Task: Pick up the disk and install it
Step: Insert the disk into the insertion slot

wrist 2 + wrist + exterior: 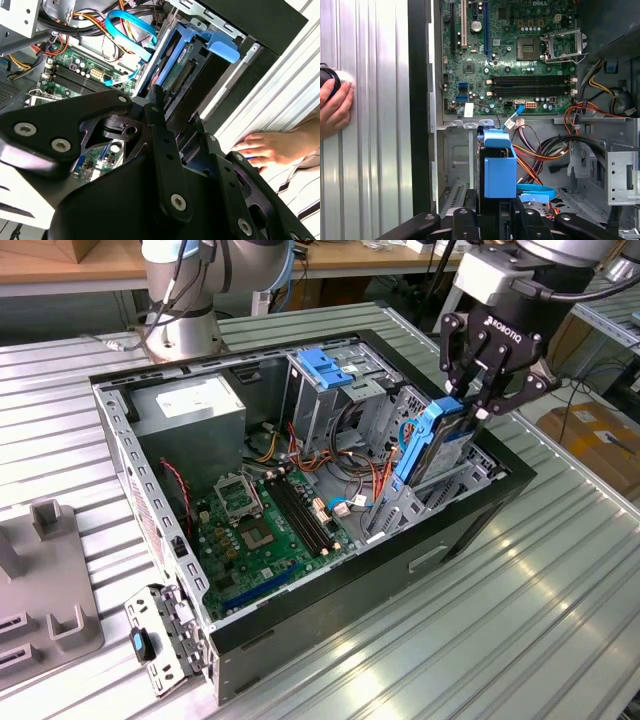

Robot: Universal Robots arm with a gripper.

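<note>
The tool (470, 405) hangs in the upper right of the exterior view, above the end of an open computer case (300, 612) nearest the exterior view's right. Its fingers are drawn narrow and grip the upper end of the disk (432, 438). The disk stands on edge and leans a little. Its blue frame faces the inside of the case, and its lower part sits down among the grey metal rails of the bay at that end.

In the first wrist view the disk (498, 170) rises from between the black fingers (464, 221), with the green motherboard (520, 60) beyond it and a thin blue cable (536, 190) just beside it. In the second wrist view the disk (186, 62) shows edge-on past the fingers (162, 145), its blue frame against the bay wall.

In the exterior view the motherboard (262, 530) lies flat on the floor of the case, at the middle of the frame. A grey power supply (190, 405) fills the case's upper-left corner. A tall grey cage with a blue latch (322, 365) stands at the upper middle, well apart from the tool. Bundles of orange, red and black wires run between the cage and the bay.

The case rests on a ribbed metal counter (520, 625). A grey plastic fixture (45, 590) lies at the lower left of the exterior view. A person's hand (332, 107) rests on the counter just outside the case wall in both wrist views (265, 147).
</note>
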